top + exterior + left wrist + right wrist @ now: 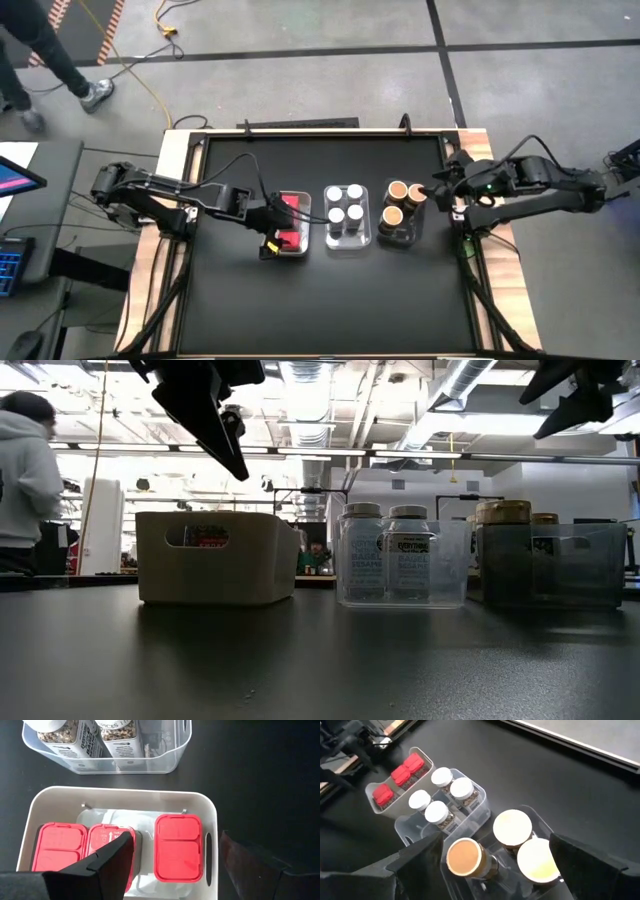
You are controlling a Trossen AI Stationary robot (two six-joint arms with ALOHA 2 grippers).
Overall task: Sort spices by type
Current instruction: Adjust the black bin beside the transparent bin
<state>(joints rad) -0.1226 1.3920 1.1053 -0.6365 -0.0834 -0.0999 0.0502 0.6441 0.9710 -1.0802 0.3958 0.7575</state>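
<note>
Left tray (pixel 268 236), at 9 o'clock of the three-tray row: a white tray holding three red boxes (pixel 178 847). The left gripper (pixel 175 865) hovers just above it, jaws well apart and empty, straddling the box nearest the tray's end wall. The boxes are rigid, light and flat-lidded. Take hold across the two narrow sides; the hinged lid may flex if pinched from above. Two boxes sit touching, so a finger will not pass between them.

Centre tray (pixel 348 243): a clear tray holding four white-lidded jars (pixel 345 205) in a two-by-two block. The jars are stiff, smooth-walled and probably slippery; grip around the lid or just under it. Neighbouring jars stand just beside one another, leaving little finger room.

Right tray (pixel 402 238), at 3 o'clock: a darker clear tray holding three tan-lidded jars (pixel 512 826), wider than the white-lidded ones. The right gripper (pixel 495 870) hangs above it at full spread, holding nothing. From the low view the tray walls rise to about shoulder height of the jars, so approach from above only.

Obstructions: tray walls and close packing. A cable (pixel 245 165) trails over the left arm. Beyond the table at 10 o'clock a person (pixel 50 60) stands on the floor, well apart. Whether any container remains loose on the table cannot be confirmed; none shows.
</note>
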